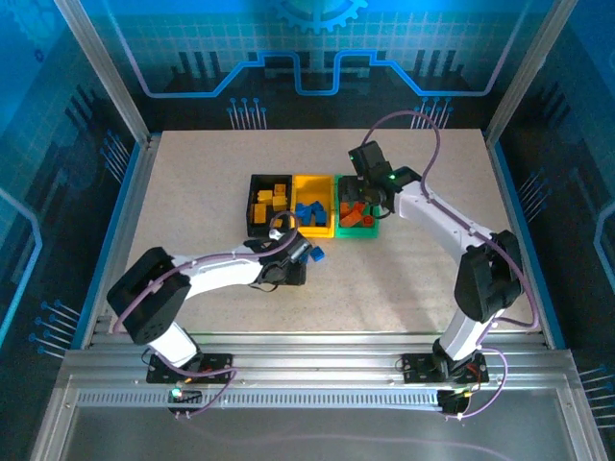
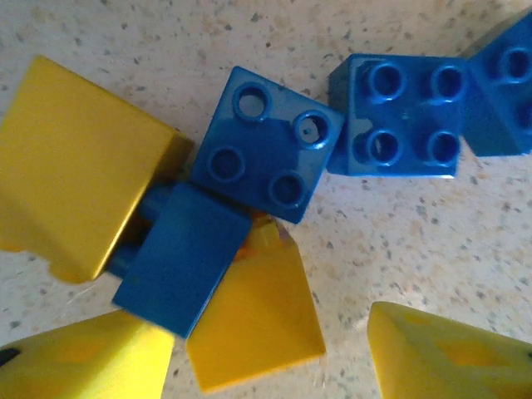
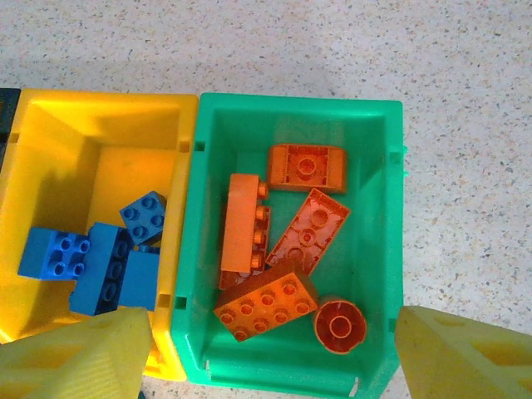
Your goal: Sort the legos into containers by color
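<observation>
Standing on the table (image 1: 432,288), three bins (image 1: 312,179) run lengthwise away from the arms. The green bin (image 3: 366,208) holds six orange legos (image 3: 266,306) under the right gripper (image 3: 273,353), jaws spread. The left gripper (image 2: 266,366), jaws spread, hangs over four loose blue legos (image 2: 266,150).

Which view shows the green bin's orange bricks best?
Right wrist: it looks straight down into the green bin, and the orange bricks are each distinct. Top external shows the bin small, partly under the right claw.

Orange bricks (image 3: 266,312) lie in the green bin (image 3: 299,112), blue bricks (image 3: 108,270) in the adjoining yellow bin (image 3: 100,112).
</observation>
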### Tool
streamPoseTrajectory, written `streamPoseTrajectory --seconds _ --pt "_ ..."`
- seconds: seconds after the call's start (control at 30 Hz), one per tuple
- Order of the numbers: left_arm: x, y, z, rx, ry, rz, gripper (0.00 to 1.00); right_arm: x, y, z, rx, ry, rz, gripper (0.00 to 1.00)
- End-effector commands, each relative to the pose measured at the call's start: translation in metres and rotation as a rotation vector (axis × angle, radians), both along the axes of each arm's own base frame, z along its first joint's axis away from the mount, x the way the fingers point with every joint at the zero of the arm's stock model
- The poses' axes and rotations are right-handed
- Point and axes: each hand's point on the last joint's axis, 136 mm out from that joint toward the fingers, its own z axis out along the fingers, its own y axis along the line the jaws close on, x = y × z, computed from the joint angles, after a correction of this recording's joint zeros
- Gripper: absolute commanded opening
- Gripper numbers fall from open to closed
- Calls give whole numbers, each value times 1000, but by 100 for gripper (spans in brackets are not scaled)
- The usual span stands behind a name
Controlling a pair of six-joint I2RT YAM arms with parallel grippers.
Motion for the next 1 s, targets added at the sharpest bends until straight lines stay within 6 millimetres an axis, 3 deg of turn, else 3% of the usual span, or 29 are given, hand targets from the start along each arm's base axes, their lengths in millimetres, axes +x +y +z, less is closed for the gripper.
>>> streamPoseTrajectory --seconds 0.0,0.17,0.33,0.43,0.6,0.67,0.77,0.87,0.97 --pt "17 -11 6 29 -79 -27 58 1 -2 18 56 -50 -10 78" --pt "22 -15 3 85 -106 -51 42 -3 -7 19 62 -55 -16 78" --pt "11 -18 11 80 -116 -66 30 -6 -14 18 73 -54 -33 78" --pt "-1 -24 29 46 -133 -86 27 -8 -18 18 87 -51 -43 78" --pt "-5 -28 84 -125 -200 -50 29 -14 -21 15 101 -44 -47 78" --pt "3 -21 105 -181 -219 -16 29 -17 -20 11 110 -35 -46 78" --pt "35 7 127 -195 -263 68 29 -21 -21 3 114 -16 -49 78" --pt "75 31 136 -177 -285 143 30 -25 -21 -5 116 6 -55 78" --pt "113 46 132 -158 -276 199 29 -28 -23 -11 117 21 -63 78"
